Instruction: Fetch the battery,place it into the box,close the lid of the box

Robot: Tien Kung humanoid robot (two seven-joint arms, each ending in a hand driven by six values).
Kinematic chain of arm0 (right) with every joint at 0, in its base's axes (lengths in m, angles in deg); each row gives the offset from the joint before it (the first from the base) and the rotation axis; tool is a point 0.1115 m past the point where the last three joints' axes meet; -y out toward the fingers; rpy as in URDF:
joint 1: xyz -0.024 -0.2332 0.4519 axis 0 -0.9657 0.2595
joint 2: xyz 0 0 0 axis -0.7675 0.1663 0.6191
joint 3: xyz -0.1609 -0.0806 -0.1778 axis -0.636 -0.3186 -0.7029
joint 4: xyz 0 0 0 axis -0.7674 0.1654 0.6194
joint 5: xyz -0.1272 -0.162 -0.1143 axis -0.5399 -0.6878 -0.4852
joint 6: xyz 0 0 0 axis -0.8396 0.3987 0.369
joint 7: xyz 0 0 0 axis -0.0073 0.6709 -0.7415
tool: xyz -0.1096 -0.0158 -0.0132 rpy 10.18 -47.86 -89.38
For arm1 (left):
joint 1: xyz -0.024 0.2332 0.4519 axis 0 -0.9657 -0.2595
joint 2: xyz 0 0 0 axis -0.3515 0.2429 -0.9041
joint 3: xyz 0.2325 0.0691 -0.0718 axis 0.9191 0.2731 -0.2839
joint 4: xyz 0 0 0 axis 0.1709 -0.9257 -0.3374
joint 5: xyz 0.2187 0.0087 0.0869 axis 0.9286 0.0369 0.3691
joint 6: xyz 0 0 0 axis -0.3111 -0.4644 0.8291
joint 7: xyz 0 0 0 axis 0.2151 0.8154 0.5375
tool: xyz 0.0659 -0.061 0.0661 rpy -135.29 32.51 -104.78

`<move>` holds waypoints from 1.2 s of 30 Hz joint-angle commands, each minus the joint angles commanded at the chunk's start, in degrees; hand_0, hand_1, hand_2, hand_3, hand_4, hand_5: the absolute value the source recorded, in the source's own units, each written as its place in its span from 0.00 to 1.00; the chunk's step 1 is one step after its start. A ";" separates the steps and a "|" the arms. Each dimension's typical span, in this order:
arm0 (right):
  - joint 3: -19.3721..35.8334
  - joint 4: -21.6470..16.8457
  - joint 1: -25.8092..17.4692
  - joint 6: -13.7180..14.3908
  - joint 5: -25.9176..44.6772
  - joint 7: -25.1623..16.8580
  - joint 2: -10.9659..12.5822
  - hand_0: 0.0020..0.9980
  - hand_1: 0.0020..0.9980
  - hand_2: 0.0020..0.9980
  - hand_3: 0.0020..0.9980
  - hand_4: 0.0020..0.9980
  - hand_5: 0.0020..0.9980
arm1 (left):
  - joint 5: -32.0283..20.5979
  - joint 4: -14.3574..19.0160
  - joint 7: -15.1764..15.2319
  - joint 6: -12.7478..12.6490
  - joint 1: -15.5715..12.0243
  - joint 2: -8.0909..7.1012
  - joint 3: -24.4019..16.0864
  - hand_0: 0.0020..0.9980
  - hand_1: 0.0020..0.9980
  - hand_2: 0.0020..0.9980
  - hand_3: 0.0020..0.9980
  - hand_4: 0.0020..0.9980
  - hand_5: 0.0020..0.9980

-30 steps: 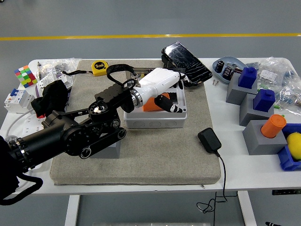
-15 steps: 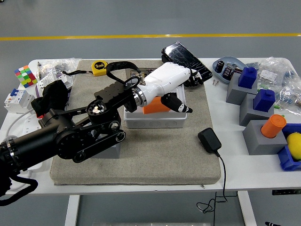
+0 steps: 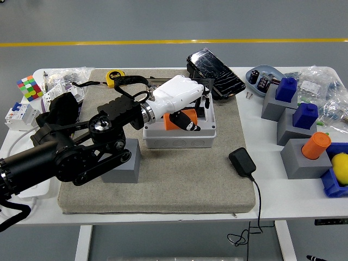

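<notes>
Nearest you, the left hand [image 3: 176, 100] hangs over the white box [image 3: 179, 136], fingers curled down around the orange battery [image 3: 175, 120], which sits inside the box; whether they clamp it or only cage it, you cannot tell. Lift away with a finger snagged and the battery may tip out or drag the box across the grey mat [image 3: 163, 179]. Beyond, the dark lid [image 3: 215, 70] stands open, easy to clip.

Rubik's cube [image 3: 29, 87], tape measure [image 3: 113, 76], charger [image 3: 242, 162]
</notes>
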State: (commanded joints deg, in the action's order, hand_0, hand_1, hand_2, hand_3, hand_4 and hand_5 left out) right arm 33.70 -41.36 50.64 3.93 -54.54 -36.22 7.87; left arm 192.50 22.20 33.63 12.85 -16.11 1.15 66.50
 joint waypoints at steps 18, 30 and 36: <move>-0.27 -0.09 0.02 -0.16 0.18 -0.01 -0.04 0.67 0.68 0.70 0.55 0.92 0.53 | 3.51 -2.96 2.74 -2.32 0.98 0.21 1.09 0.21 0.31 0.25 0.32 1.00 0.05; -0.14 -0.18 -0.03 -0.18 0.06 -0.02 -0.02 0.67 0.68 0.70 0.55 0.92 0.53 | 2.96 -1.26 3.63 -2.64 2.17 -1.35 -0.71 0.20 0.30 0.26 0.33 1.00 0.05; -0.37 -0.21 0.06 -0.16 0.10 -0.01 0.00 0.67 0.68 0.70 0.55 0.92 0.53 | -3.54 -1.70 4.29 -4.23 1.49 -0.56 -5.64 0.35 0.57 0.58 0.59 1.00 0.33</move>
State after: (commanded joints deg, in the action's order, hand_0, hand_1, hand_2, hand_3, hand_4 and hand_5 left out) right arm 33.33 -41.57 50.70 3.77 -54.43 -36.23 7.88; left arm 188.97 20.50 37.92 8.62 -14.63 0.59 60.86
